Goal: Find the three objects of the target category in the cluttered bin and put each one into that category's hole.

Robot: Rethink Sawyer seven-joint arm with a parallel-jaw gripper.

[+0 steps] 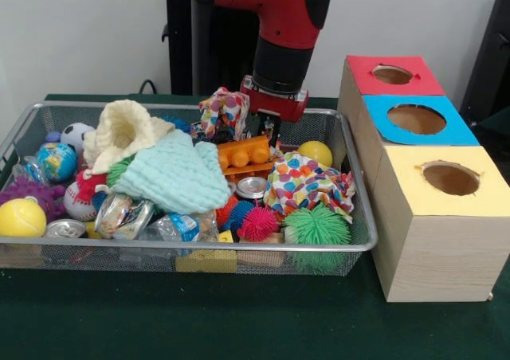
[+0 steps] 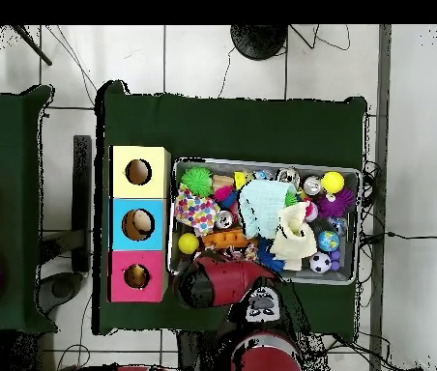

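The cluttered bin (image 1: 357, 217) is a wide silver wire-mesh tray, also seen in the overhead view (image 2: 263, 161). It is full of balls, cloths, cans and toys. My gripper (image 1: 268, 131) hangs down at the bin's far side, just behind an orange toy block (image 1: 243, 153) and beside a patterned cloth (image 1: 223, 109); its tips are hidden. In the overhead view the red arm (image 2: 218, 282) covers it. Three wooden boxes stand beside the bin, each with a hole in its top: red (image 1: 394, 75), blue (image 1: 418, 119), yellow (image 1: 450, 178).
In the bin lie a yellow ball (image 1: 316, 151), a polka-dot cloth (image 1: 307, 181), green (image 1: 316, 226) and pink (image 1: 258, 223) spiky balls, a mint knitted cloth (image 1: 177, 173), a cream knitted cloth (image 1: 123, 133), a baseball (image 1: 77, 202) and a can (image 1: 252, 187).
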